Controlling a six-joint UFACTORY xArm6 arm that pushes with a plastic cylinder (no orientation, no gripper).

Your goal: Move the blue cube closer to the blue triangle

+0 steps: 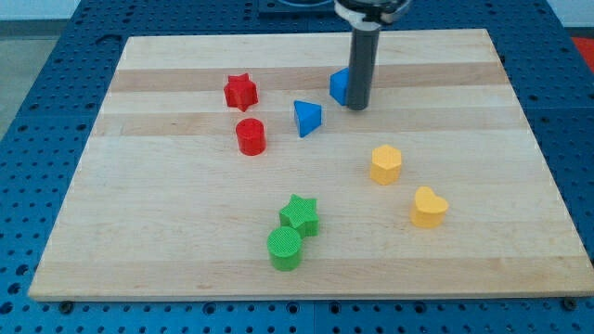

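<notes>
1. The blue cube (340,85) sits on the wooden board (186,241) near its top edge, a little to the view's right of the middle. Only its left part shows; the rest is hidden behind the rod.
2. My tip (358,107) rests on the board right against the cube's right side; whether it truly touches cannot be told. The rod (361,65) stands upright above it and runs out of the view's top. It carries no fingers, so there is nothing apart, together or clamped.
3. The blue triangle (307,117) lies near the cube, toward the view's lower left, with a gap of bare wood between them.
4. Further left, the red star (239,91) lies toward the top left corner, and the red cylinder (251,135) lies just below it.
5. Toward the right edge, the yellow hexagonal block (385,164) lies below the cube, and the yellow heart (429,206) lies lower and further right.
6. Near the bottom edge, around the middle, the green star (300,214) and green cylinder (285,249) lie touching or nearly so, the cylinder lower left.
</notes>
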